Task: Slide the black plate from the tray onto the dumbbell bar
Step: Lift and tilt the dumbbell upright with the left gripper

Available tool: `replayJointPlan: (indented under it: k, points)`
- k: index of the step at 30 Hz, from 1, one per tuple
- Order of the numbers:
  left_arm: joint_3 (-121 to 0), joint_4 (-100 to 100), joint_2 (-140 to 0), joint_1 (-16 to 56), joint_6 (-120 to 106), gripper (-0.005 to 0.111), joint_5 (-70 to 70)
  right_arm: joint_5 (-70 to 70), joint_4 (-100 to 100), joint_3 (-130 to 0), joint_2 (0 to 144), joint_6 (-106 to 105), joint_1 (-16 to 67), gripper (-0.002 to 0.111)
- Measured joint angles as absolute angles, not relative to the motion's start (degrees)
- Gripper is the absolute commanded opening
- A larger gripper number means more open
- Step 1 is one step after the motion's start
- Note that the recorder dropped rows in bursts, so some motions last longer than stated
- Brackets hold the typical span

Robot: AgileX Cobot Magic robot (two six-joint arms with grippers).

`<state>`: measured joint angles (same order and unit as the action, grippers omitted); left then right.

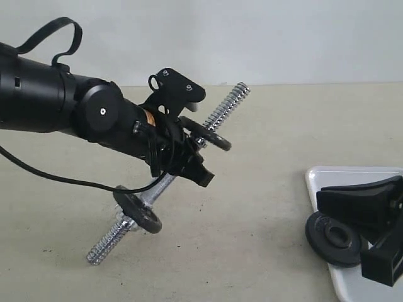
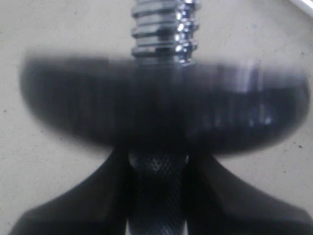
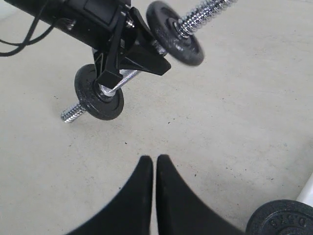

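My left gripper [image 1: 187, 153] is shut on the knurled middle of the dumbbell bar [image 1: 227, 107] and holds it tilted above the table. Two black discs sit on the bar, one low [image 1: 137, 212] and one high [image 1: 211, 135]. In the left wrist view the upper disc [image 2: 161, 107] is blurred across the bar [image 2: 164, 29], just beyond the gripper [image 2: 159, 164]. The black plate [image 1: 334, 236] lies flat at the near-left edge of the white tray [image 1: 352, 174]. My right gripper [image 1: 324, 200] hovers well above the table, shut and holding nothing [image 3: 155, 159]. The plate [image 3: 283, 220] shows beside its fingers.
A black cable [image 1: 63, 182] hangs in a loop from the left arm, clear of the beige table [image 1: 252, 239]. The tray's rim [image 3: 308, 193] shows at the edge of the right wrist view.
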<state>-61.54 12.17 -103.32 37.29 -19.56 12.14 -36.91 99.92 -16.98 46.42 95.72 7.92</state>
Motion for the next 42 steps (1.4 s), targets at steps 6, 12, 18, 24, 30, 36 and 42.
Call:
replayJointPlan:
  k: [6,12,18,24,30,36,42]
  points:
    - [-61.49,12.05,-102.55,37.29,-19.56,0.004,12.56,-36.91,99.92,-16.98,46.42,95.72,7.92,0.0]
    - [-61.49,12.05,-102.55,37.29,-19.56,0.004,12.59,-36.91,99.92,-16.98,46.42,95.72,7.92,0.0]
    - [-61.49,12.05,-102.46,37.29,-20.18,0.004,14.11,-36.71,99.92,-16.98,46.42,96.06,7.92,0.0]
    - [-61.49,11.8,-102.46,37.29,-21.93,0.004,18.69,-32.19,99.92,-16.77,46.42,98.3,7.92,0.0]
    - [-61.49,11.69,-102.46,37.29,-25.8,0.004,21.85,-29.32,99.92,-16.77,46.51,100.61,7.92,0.0]
    - [-61.49,11.67,-102.46,37.29,-30.06,0.004,24.27,-27.83,99.92,-18.13,52.32,102.32,7.92,0.0]
    - [-61.49,11.67,-102.46,37.29,-30.61,0.004,24.57,-27.46,100.06,-23.14,60.72,102.2,7.92,0.0]
